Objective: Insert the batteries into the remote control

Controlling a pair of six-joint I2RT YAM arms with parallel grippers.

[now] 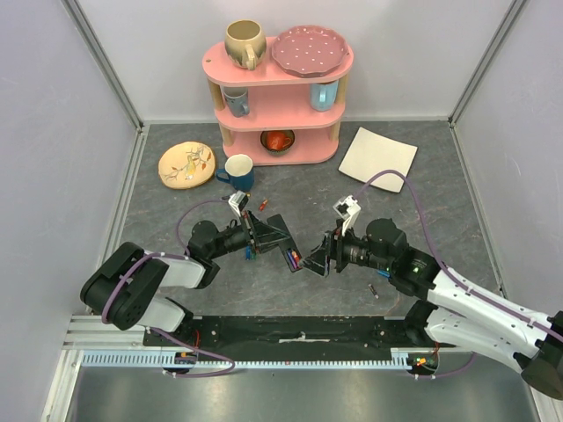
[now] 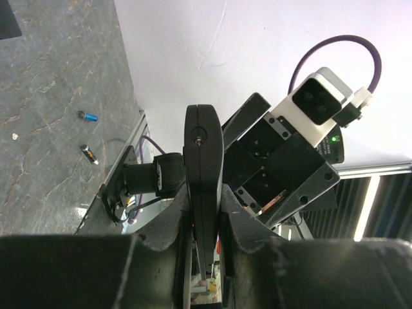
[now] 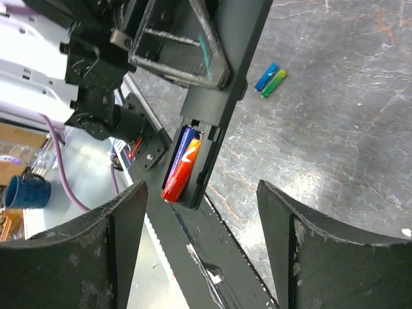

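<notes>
My left gripper (image 1: pixel 264 232) is shut on the slim black remote control (image 1: pixel 283 249) and holds it above the table, its open battery bay towards the right arm. In the left wrist view the remote (image 2: pixel 203 154) stands edge-on between the fingers (image 2: pixel 161 225). In the right wrist view an orange-red and a blue battery (image 3: pixel 181 164) sit side by side in the remote's bay (image 3: pixel 215 122), the red one's end sticking out. My right gripper (image 3: pixel 203 238) is open and empty just short of that end; it also shows in the top view (image 1: pixel 318 257). I cannot make out the back cover.
Loose batteries lie on the table: a blue and a green one (image 3: pixel 270 78), a blue one (image 2: pixel 88 116), a dark one (image 1: pixel 374 291) and a red one (image 1: pixel 262 204). A blue mug (image 1: pixel 239 171), yellow plate (image 1: pixel 186 163), white square plate (image 1: pixel 378 153) and pink shelf (image 1: pixel 280 97) stand behind.
</notes>
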